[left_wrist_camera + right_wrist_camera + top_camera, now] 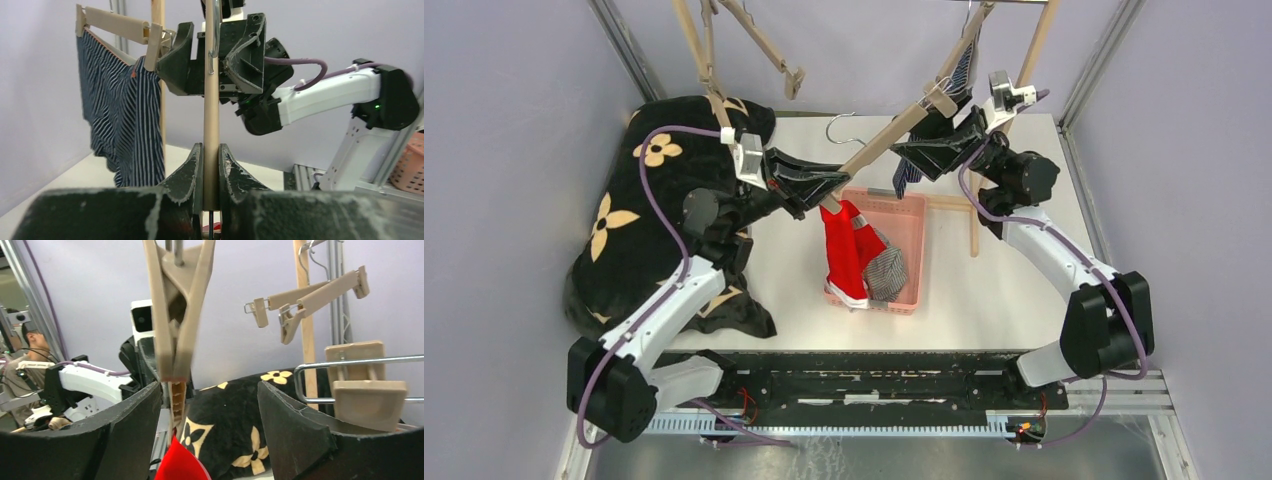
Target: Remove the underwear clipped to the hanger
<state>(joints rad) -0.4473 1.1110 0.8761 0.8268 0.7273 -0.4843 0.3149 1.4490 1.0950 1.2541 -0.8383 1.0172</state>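
White table (1014, 290) fills the cell, w/ purple-grey walls on both sides. A black blanket w/ tan flowers (624, 230) is heaped over the table's left side, under the L arm. A pink basket (912, 215) sits mid-table. Spare wooden clip hangers (764, 45) hang at far left, and the wooden rack's foot stands on the table, right of the basket.

The dark blue striped boxers (122, 125) hang from another hanger, on the rack behind. In the top view they show only as a thin strip at the far right, by the R gripper. The red briefs (839, 250) drape down over the basket's left half, top end just under the L gripper, white waistband at the near rim. A clip on the held hanger holds them. The grey-and-white striped briefs (887, 270) lie in the basket, touching the red pair on its right.

Both arms reach up and inward over the table, elbows bent, wrists facing each other along the tilted hanger bar. The L gripper (211, 155) is clamped tight on the bar at its low left end. The R gripper (210, 390) is at the high far-right end, fingers spread wide on either side of a wooden clip (175, 315), w/ a gap showing on both sides.
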